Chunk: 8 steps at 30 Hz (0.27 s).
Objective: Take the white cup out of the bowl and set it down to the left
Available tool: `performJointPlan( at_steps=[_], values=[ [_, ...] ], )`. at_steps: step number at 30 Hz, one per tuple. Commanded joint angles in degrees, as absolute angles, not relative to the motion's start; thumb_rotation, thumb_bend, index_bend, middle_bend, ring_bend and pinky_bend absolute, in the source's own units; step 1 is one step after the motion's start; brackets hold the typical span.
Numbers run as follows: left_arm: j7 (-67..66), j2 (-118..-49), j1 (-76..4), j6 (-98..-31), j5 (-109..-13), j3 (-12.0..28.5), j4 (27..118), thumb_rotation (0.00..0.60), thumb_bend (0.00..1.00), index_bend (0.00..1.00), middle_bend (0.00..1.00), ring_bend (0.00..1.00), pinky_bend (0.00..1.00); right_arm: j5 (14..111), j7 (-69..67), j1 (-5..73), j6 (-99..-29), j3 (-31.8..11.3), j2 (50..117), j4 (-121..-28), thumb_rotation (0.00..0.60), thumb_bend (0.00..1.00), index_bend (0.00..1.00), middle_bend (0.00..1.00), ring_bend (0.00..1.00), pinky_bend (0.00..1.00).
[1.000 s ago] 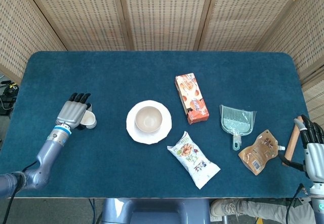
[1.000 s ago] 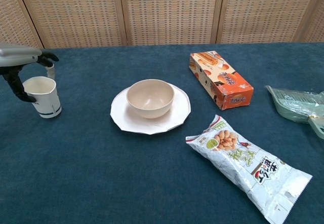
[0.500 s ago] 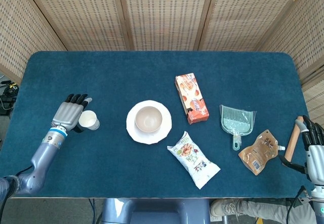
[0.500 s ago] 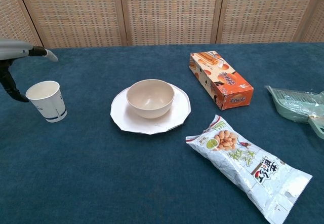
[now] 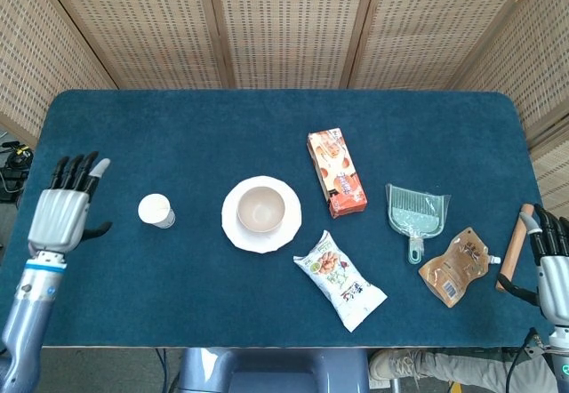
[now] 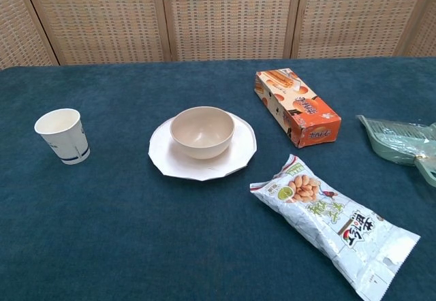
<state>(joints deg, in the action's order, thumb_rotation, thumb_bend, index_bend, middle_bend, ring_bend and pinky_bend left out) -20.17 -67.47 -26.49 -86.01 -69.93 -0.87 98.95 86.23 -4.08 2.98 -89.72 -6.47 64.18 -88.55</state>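
The white cup (image 5: 156, 210) (image 6: 63, 135) stands upright on the blue table, left of the beige bowl (image 5: 260, 209) (image 6: 202, 131), which sits empty on a white plate (image 5: 240, 233) (image 6: 167, 165). My left hand (image 5: 62, 211) hovers at the table's left edge, well clear of the cup, fingers spread and holding nothing. It is outside the chest view. My right hand (image 5: 551, 260) shows at the far right edge in the head view, off the table, with nothing visibly in it.
An orange box (image 5: 336, 172) lies right of the bowl, a snack bag (image 5: 340, 280) in front of it. Further right are a green dustpan (image 5: 414, 212), a brown pouch (image 5: 456, 267) and a wooden handle (image 5: 514, 246).
My left hand has let go of the cup and drawn back to the left, out of the chest view. The cup stays standing where it was set.
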Motion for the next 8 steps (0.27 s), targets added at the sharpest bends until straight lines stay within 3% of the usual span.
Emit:
performJointPlan(
  at_steps=[1, 8],
  values=[
    [-19.94, -68.98, -19.79, -91.40, -73.63, -4.50, 97.69, 0.600, 0.13, 0.00, 0.00, 0.00, 0.00, 86.00, -3.42, 3.43, -88.35, -6.01, 63.99, -88.98, 0.600, 0.13, 0.06, 0.00, 0.00, 0.00],
    [-15.28, -70.68, -12.59, -95.46, -77.58, -7.06, 92.06, 0.600, 0.12, 0.00, 0.00, 0.00, 0.00, 86.06, -1.63, 4.95, -83.79, -4.48, 63.89, -88.87, 0.600, 0.13, 0.03, 0.00, 0.00, 0.00]
  ],
)
